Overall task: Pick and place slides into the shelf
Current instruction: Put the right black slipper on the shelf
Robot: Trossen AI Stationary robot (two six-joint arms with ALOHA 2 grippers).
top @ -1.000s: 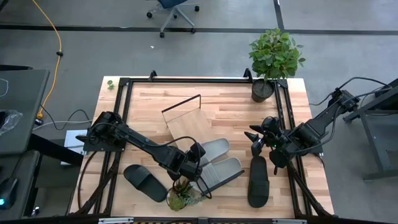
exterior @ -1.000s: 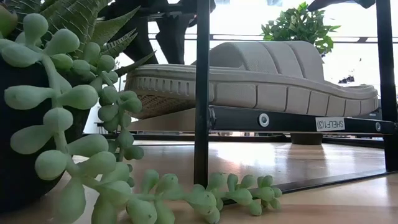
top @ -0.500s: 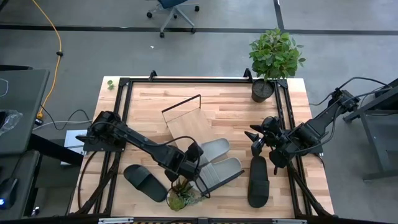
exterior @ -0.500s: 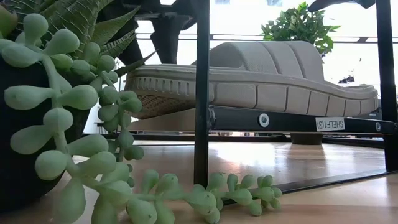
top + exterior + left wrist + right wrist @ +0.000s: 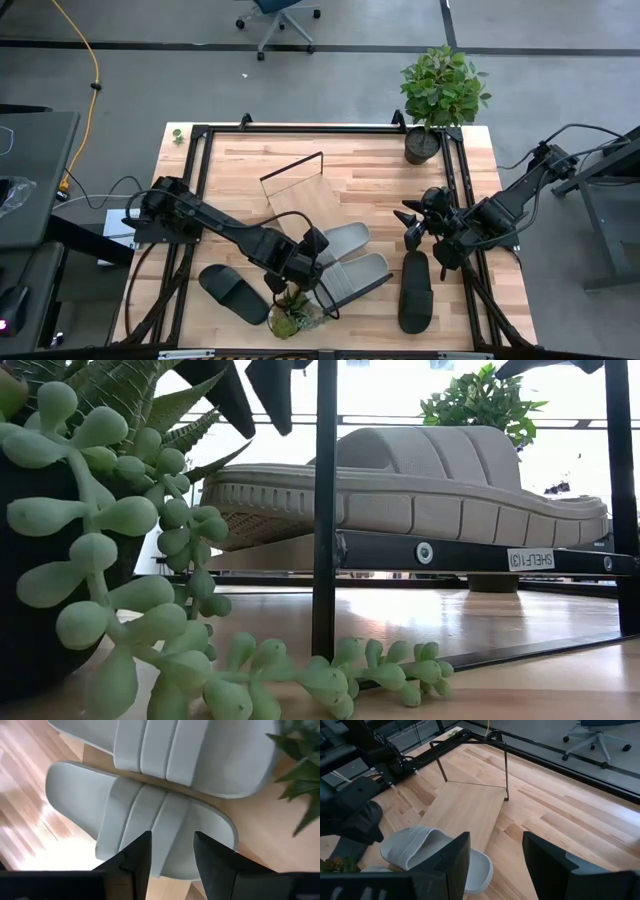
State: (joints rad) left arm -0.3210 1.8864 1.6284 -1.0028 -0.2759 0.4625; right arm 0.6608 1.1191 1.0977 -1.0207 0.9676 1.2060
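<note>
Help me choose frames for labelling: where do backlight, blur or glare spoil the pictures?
Low view: bright windows behind darken the shelf frame and the grey slide; the near succulent is soft. Left wrist view: glare whitens the wood beside the slides. High view: evenly lit.

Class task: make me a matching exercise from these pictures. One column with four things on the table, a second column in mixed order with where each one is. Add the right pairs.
Things
1. grey slides
2. black slide
3. leafy potted plant
4. left gripper

Places
A. far right corner of the table
B. on the shelf
C. open, just above the grey slides
D. on the tabletop below the right gripper

Pairs: 1-B, 2-D, 3-A, 4-C
</note>
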